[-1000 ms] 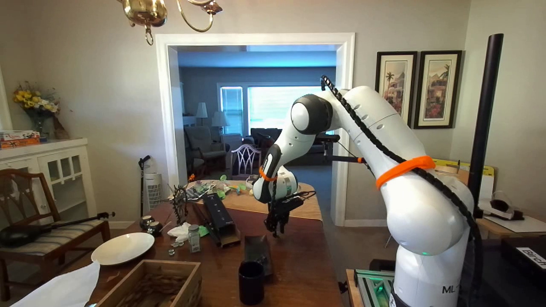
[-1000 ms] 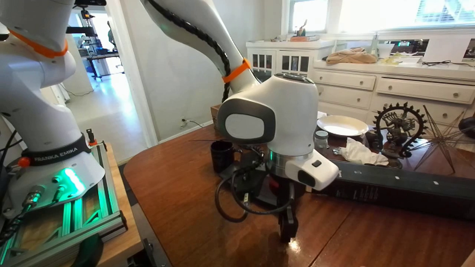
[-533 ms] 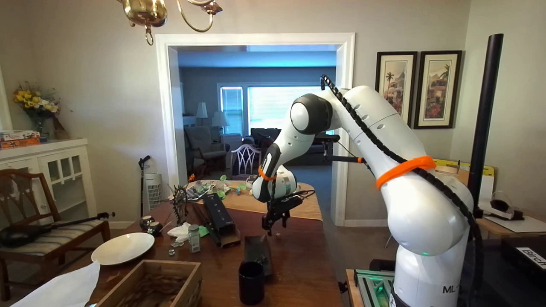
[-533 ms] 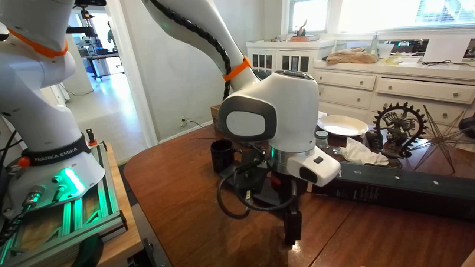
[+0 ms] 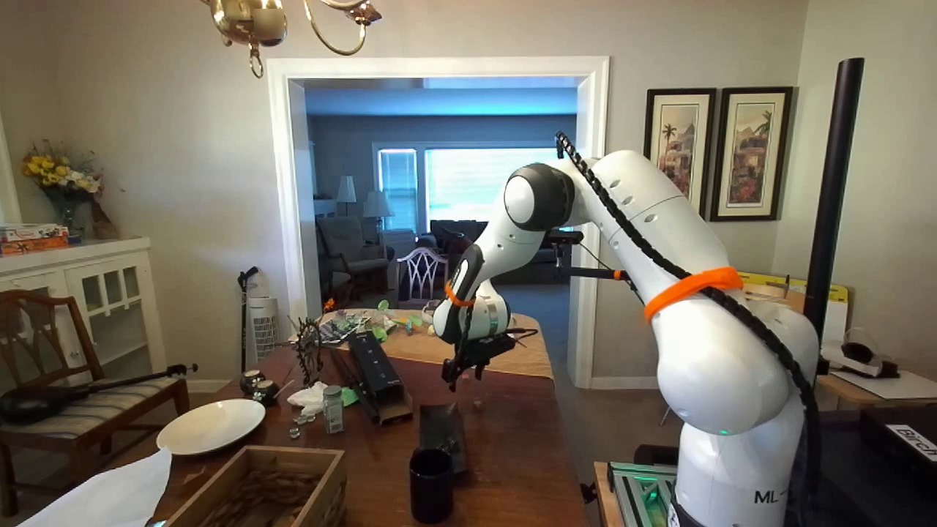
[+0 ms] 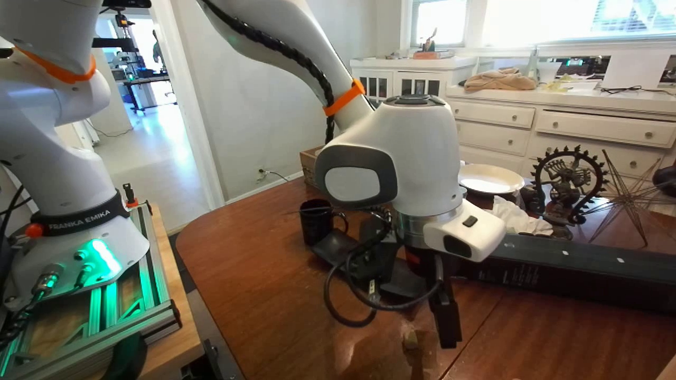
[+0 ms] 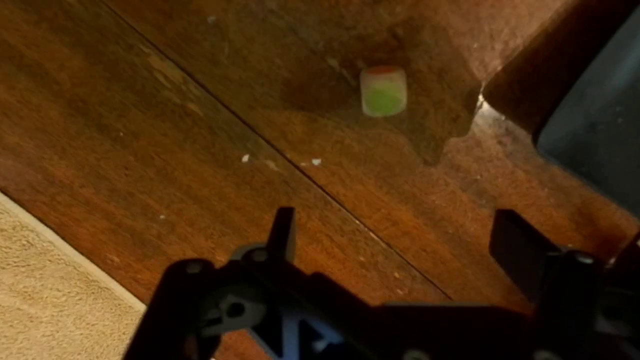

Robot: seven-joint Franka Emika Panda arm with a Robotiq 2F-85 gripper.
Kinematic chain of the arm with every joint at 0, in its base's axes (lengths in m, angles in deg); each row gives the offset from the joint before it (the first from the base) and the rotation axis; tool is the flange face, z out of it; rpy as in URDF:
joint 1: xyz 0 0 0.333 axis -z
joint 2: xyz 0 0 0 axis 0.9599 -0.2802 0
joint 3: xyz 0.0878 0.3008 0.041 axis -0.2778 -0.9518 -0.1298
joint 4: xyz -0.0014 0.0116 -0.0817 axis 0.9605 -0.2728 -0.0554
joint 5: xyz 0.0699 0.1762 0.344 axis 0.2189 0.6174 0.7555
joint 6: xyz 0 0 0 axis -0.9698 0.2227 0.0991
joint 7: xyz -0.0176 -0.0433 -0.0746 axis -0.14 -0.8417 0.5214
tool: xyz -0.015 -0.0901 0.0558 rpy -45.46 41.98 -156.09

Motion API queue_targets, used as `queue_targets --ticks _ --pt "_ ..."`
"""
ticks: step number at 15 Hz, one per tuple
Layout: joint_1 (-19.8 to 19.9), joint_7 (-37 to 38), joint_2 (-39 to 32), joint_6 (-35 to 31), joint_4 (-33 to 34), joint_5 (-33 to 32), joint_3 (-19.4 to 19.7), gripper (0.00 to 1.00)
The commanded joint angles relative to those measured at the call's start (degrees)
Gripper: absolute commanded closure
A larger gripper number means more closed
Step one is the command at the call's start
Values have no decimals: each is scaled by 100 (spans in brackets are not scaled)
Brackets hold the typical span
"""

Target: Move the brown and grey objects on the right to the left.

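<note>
The gripper [image 7: 394, 222] holds nothing, fingers [image 7: 281, 232] spread wide, and the block [image 7: 384, 92] sits on the table [image 7: 175, 150] apart from them, so its move left may be done or still to do.

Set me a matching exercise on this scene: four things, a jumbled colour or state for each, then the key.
1. gripper
2. small block
3. mug
4. plate

A. green and orange in the wrist view
B. white
C. open, grasping nothing
D. black, standing upright

Pairs: 1-C, 2-A, 3-D, 4-B
</note>
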Motion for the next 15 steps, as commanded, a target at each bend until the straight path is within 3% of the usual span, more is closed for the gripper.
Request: queue_targets --ticks 1,7,15 --pt "522 -355 -345 -576 266 163 -489 0" --pt "1155 -344 -806 -1136 770 -16 -913 0" --pt "1386 -243 -1306 -1462 1343 -226 -990 0"
